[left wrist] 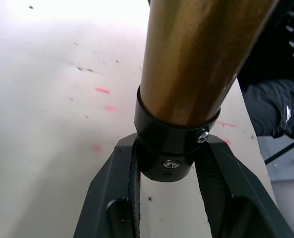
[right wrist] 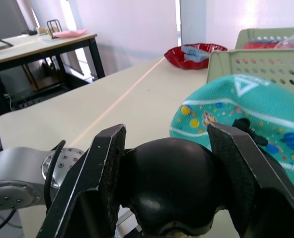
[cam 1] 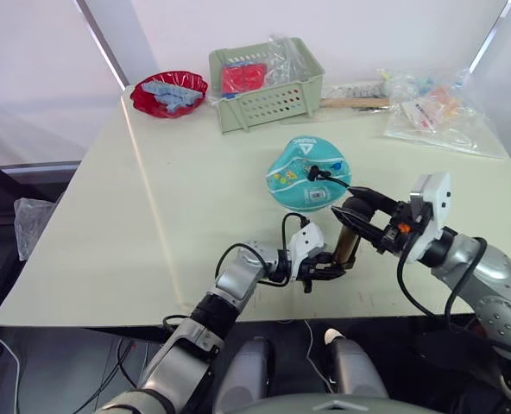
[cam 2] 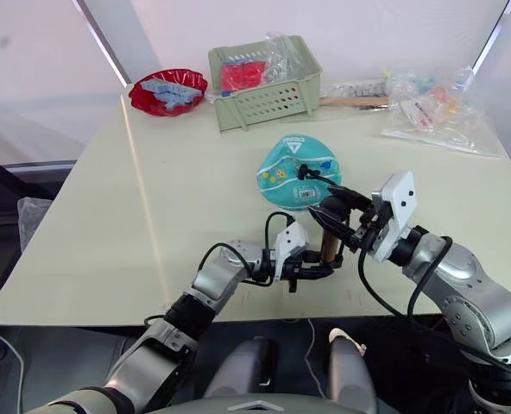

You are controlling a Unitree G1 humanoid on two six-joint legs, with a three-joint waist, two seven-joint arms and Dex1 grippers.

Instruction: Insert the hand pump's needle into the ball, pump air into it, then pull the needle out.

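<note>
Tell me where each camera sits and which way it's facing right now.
Left eye, right eye: on the head, looking forward and down at the table; both arms show, and the ball.
Left wrist: along the left hand, whose fingers clamp the hand pump at its lower black cap.
Right wrist: along the right hand, closed on the pump's black handle, facing the ball.
Shared: both wrist views show the pump; the head views show both hands holding it.

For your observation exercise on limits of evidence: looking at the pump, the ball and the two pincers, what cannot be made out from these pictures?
- The needle: where the hose fitting meets the ball, the eye views show it too small to tell how deep it sits.
- The hand pump: the left wrist view's top edge cuts off its upper barrel.
- The pump's handle: the right pincer covers its sides in the right wrist view.
- The ball's far side: hidden in every view.
</note>
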